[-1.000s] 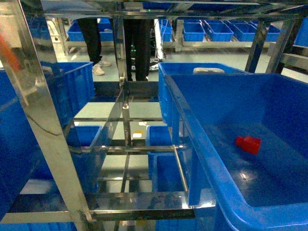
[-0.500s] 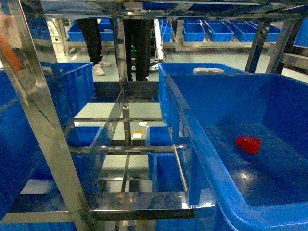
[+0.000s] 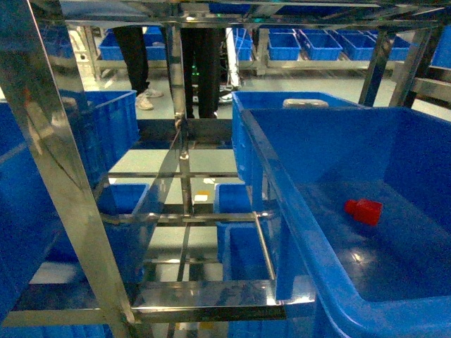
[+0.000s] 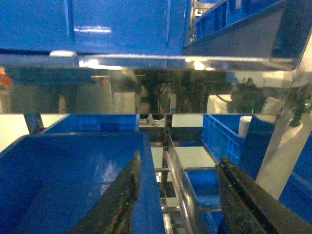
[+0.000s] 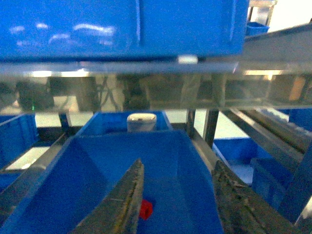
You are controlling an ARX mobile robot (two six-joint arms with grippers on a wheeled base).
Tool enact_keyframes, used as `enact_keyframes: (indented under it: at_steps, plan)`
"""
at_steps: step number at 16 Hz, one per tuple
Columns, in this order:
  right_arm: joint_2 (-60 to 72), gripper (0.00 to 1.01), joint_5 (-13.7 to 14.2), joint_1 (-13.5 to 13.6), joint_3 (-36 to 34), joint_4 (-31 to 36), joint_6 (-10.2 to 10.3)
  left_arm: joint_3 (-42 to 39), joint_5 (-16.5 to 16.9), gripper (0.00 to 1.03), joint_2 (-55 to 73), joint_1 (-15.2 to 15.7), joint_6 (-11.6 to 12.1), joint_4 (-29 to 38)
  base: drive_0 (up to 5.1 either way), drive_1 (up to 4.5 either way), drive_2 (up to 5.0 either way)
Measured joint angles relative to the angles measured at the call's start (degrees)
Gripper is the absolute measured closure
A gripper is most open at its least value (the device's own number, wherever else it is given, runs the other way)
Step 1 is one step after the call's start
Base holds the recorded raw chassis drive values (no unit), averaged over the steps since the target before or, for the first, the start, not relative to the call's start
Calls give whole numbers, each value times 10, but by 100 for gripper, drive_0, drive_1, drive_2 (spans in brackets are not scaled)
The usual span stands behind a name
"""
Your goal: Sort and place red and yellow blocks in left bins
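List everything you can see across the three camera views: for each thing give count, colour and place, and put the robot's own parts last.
red block: one, red, on the floor of the near right crate; also seen between the right gripper's fingers in the right wrist view.
near right crate: one, blue, deep, at the right of the head view.
left crate: one, blue, on the rack at the left.
other blue crates: several, on far shelves and lower rack levels; exact count unclear.
metal rack: one, shiny steel, framing the crates.
white object: one, in the crate behind the near right one.
people's legs: two pairs, dark trousers, standing beyond the rack.
yellow block: none visible.
left gripper: one, dark, open, empty.
right gripper: one, dark, open, above the near right crate.
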Motion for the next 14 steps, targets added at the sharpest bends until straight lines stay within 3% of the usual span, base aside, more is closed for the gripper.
enact_keyframes:
  at_steps: [2, 5, 6, 7, 10, 13, 14]
  plan:
    - [-8, 67, 5, 7, -24, 7, -2, -20, -14, 64, -8, -8, 3, 5, 0, 0, 0]
    - [-23, 78, 43, 41, -55, 14, -4, -57, -57, 77, -24, -56, 3, 9, 0, 0, 0]
    - [-37, 89, 50, 62, -80, 22, -6, -78, -60, 86, -34, -72, 4, 14, 0, 0, 0]
    - [-58, 99, 52, 64, -102, 35, -9, -99, -64, 101, -50, -67, 4, 24, 0, 0, 0]
    - [-144, 99, 57, 61, -198, 43, -8, -181, -67, 101, -128, -67, 4, 37, 0, 0, 0]
    - [-176, 99, 58, 61, -220, 32, -8, -205, -67, 101, -154, -67, 4, 31, 0, 0, 0]
    - [-186, 99, 57, 61, -227, 27, -8, -205, -67, 101, -183, -67, 4, -10, 0, 0, 0]
